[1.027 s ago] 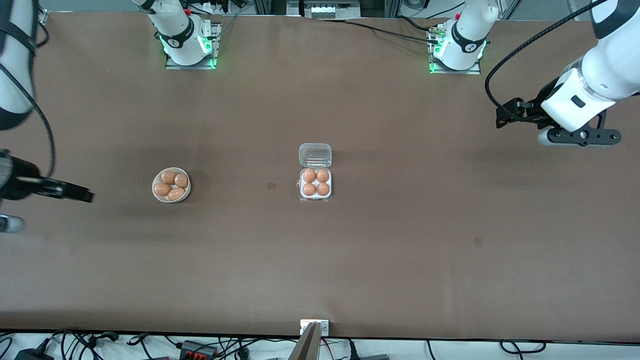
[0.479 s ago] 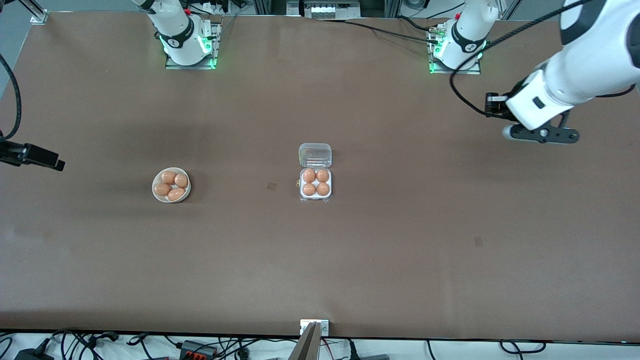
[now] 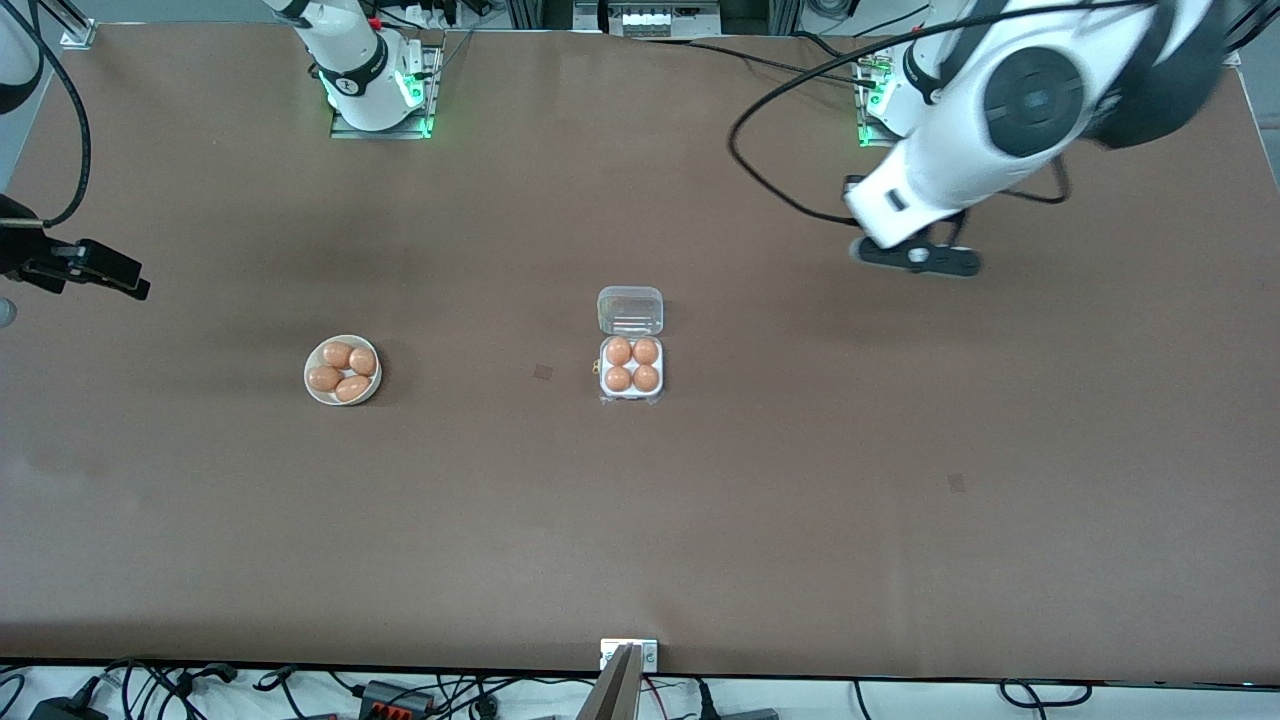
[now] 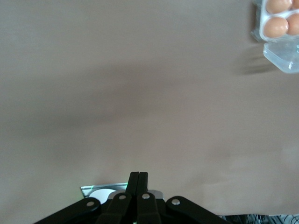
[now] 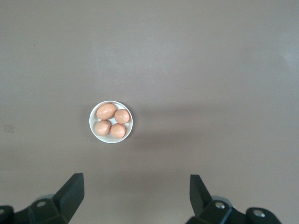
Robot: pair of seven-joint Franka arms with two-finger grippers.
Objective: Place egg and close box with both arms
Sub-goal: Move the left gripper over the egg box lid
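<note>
Clear lid of the box (image 3: 630, 310) lies open, four eggs (image 3: 632, 365) filling it, partly cropped at my left wrist; left gripper (image 4: 138, 179) pinched empty, right gripper (image 5: 135, 186) spread wide.

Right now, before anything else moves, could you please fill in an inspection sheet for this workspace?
Surface: brown table, a few small dark marks.
Job's things: box mid-table, all four cells filled with eggs; clear lid open, lying flat.
Clutter: white bowl holding four eggs, toward the right arm's end.
Grippers: left gripper shut, empty, over bare table toward the left arm's end; right gripper open, empty, above the table at the right arm's end.
Cables: black cable looping off the left arm; more along the table edge nearest the front camera.
Surroundings: arm bases lit green.
</note>
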